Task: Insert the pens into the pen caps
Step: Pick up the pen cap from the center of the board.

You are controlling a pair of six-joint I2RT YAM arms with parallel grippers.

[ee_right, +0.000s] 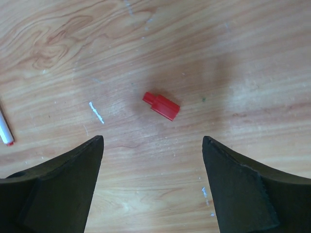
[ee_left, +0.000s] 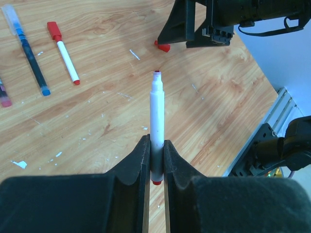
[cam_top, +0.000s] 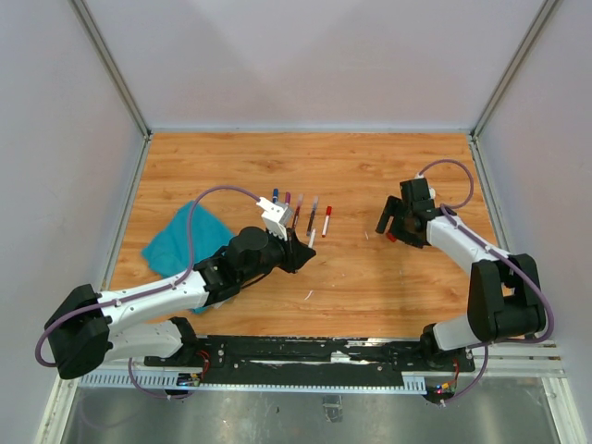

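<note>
My left gripper (cam_top: 302, 252) (ee_left: 155, 141) is shut on a white pen (ee_left: 156, 114), gripping near its red back end, with the uncapped tip pointing away from the jaws. The pen also shows in the top view (cam_top: 312, 239). A red pen cap (ee_right: 161, 106) lies on its side on the wood, just ahead of my right gripper (ee_right: 151, 141), which is open and empty above it. In the top view the red cap (cam_top: 391, 237) sits under my right gripper (cam_top: 388, 228). It also shows in the left wrist view (ee_left: 163, 46).
Several capped pens lie in a row mid-table: a blue one (cam_top: 275, 197), a purple one (cam_top: 287, 199) and a red-capped one (cam_top: 326, 220) (ee_left: 63, 51). A teal cloth (cam_top: 185, 242) lies at the left. Grey walls enclose the wooden table (cam_top: 370, 176).
</note>
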